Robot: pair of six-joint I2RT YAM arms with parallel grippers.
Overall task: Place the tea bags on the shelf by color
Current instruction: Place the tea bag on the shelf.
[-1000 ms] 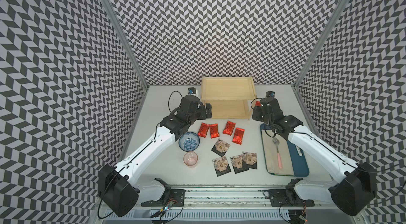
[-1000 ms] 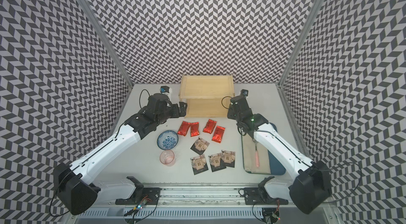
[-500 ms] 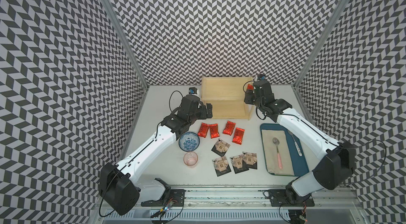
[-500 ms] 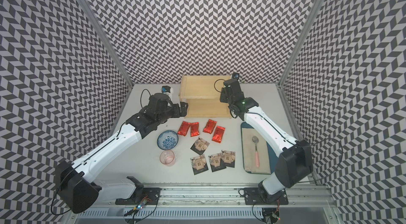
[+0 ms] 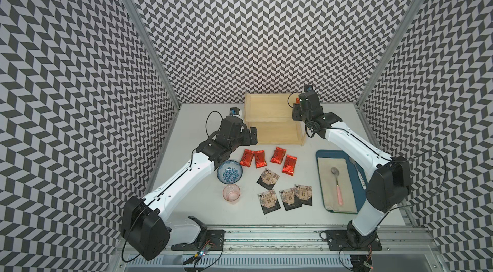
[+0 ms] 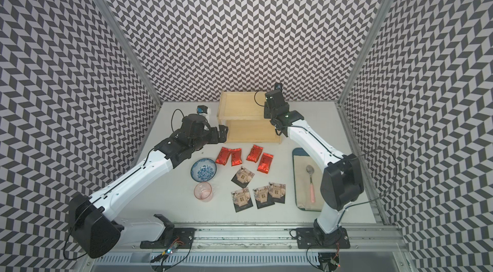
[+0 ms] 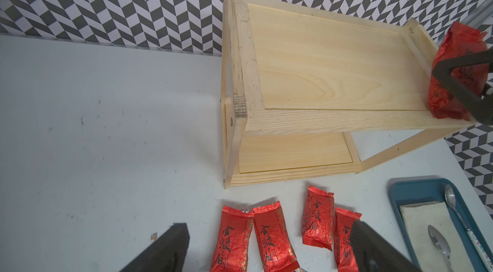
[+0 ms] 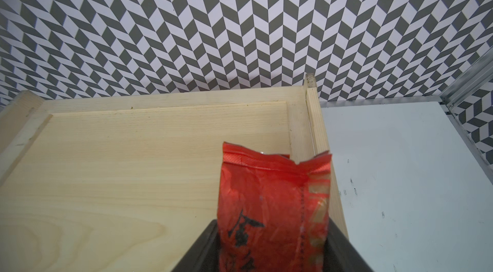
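Observation:
The pale wood shelf [image 5: 266,109] stands at the back of the table, both boards bare. My right gripper [image 8: 272,230] is shut on a red foil tea bag [image 8: 274,190] over the right end of the top board [image 7: 333,65]. From the left wrist that tea bag [image 7: 453,70] looks close to the board; I cannot tell whether it touches. Several red tea bags [image 5: 277,155] lie in front of the shelf, and several black square ones [image 5: 289,198] nearer the front. My left gripper [image 7: 266,246] is open and holds nothing, above the red ones by the shelf's left front post.
A blue patterned bowl [image 5: 229,172] and a pink glass [image 5: 231,194] stand beside my left forearm. A blue tray [image 5: 330,152] with a beige cloth and a pink-handled spoon [image 5: 336,182] lies at the right, partly under my right arm.
My right arm has risen and swung back from the shelf's front right corner to above the top board, carrying the red tea bag. The left arm has hardly moved.

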